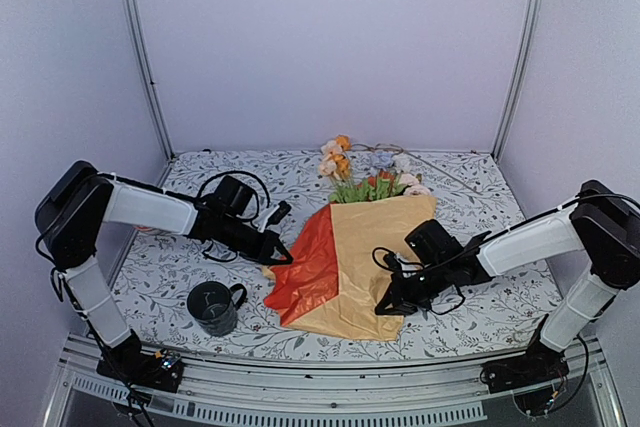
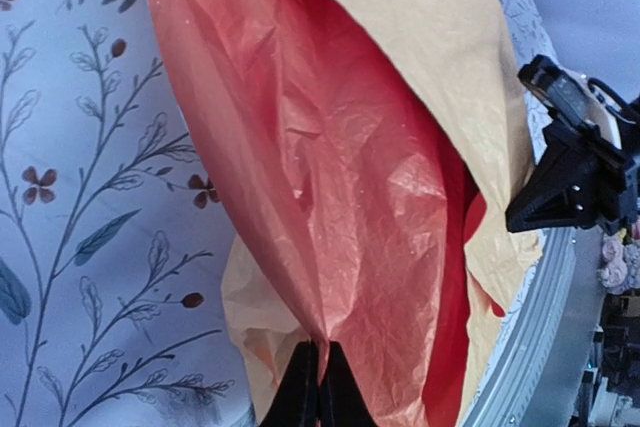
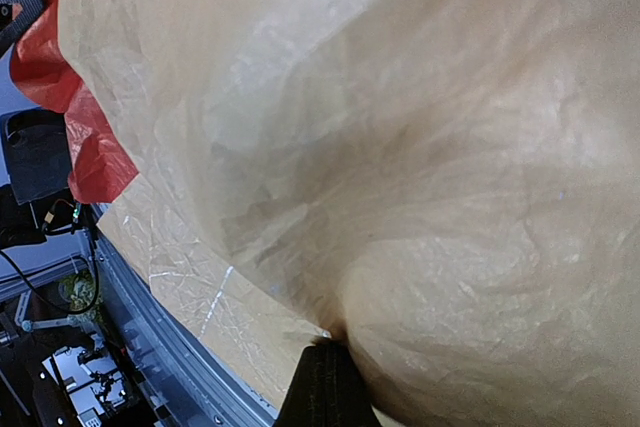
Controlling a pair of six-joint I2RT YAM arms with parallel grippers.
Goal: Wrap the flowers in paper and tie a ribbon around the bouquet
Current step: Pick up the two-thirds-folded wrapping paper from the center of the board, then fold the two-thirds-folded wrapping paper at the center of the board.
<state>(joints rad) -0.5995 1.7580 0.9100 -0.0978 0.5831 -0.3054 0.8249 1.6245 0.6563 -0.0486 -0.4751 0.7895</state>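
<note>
Both hands have hold of the paper [image 1: 350, 272]. The left hand [image 2: 318, 385] is pinched shut on a gathered fold of the orange-red side, with the sheet billowing up ahead of its fingertips. The right hand [image 3: 325, 372] is clamped on the mustard side, close to the sheet's near edge. The flowers [image 1: 365, 177] lie beyond both hands. Their heads poke out past the far edge of the paper, and the stems seem to be tucked beneath it.

What worries me is how little paper each hand has. The left grip is on a thin crease, so a firm pull across the bunch could tear it or let it slip free, and the flap would flop back. If the two hands pull against each other, the sheet may drag the flowers sideways or slide off the stems.

The ribbon [image 1: 440, 169] lies past the flower heads, well apart from either hand. The mug [image 1: 212, 307] stands on the desk [image 1: 480, 297] near the left hand, where a careless swing back could knock it.
</note>
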